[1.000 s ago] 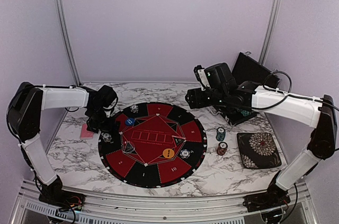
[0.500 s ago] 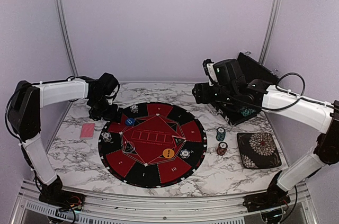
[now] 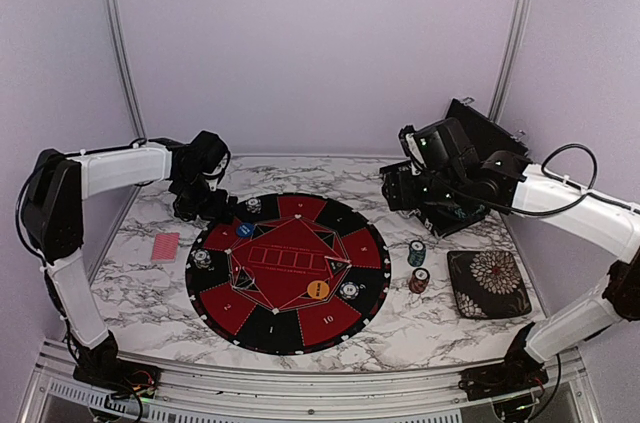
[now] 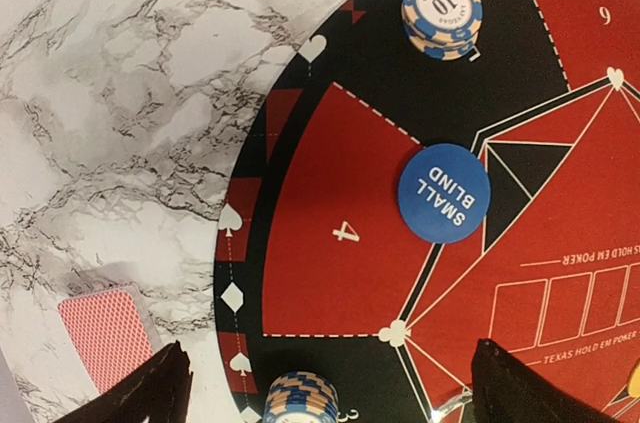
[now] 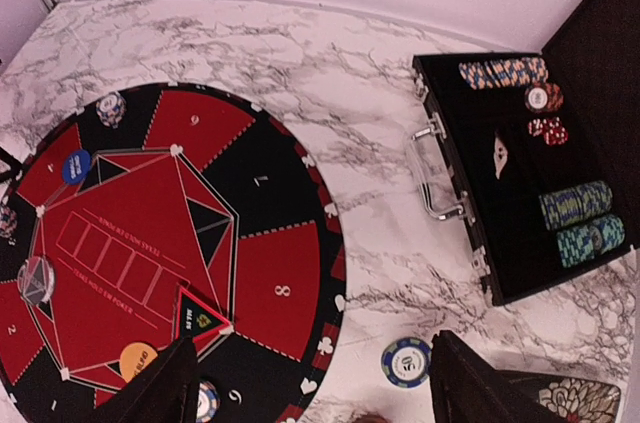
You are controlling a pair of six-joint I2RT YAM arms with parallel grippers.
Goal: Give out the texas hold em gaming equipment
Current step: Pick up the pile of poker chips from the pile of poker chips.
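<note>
Inside the black case (image 5: 520, 193), rows of chips (image 5: 575, 205); both claws (image 4: 325, 383) (image 5: 310, 383) agape, empty.

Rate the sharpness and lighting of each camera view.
Top external: even, soft light, a bit grainy, straight frame posts lean outward at the edges. Left wrist: crisp, lettering on the blue disc reads clearly, only the dark near fingers blur. Right wrist: bright, sharp on the open case, its fingers soft.

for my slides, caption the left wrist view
Open left gripper above the blue small blind button, chip stacks and a red-backed card.
</note>
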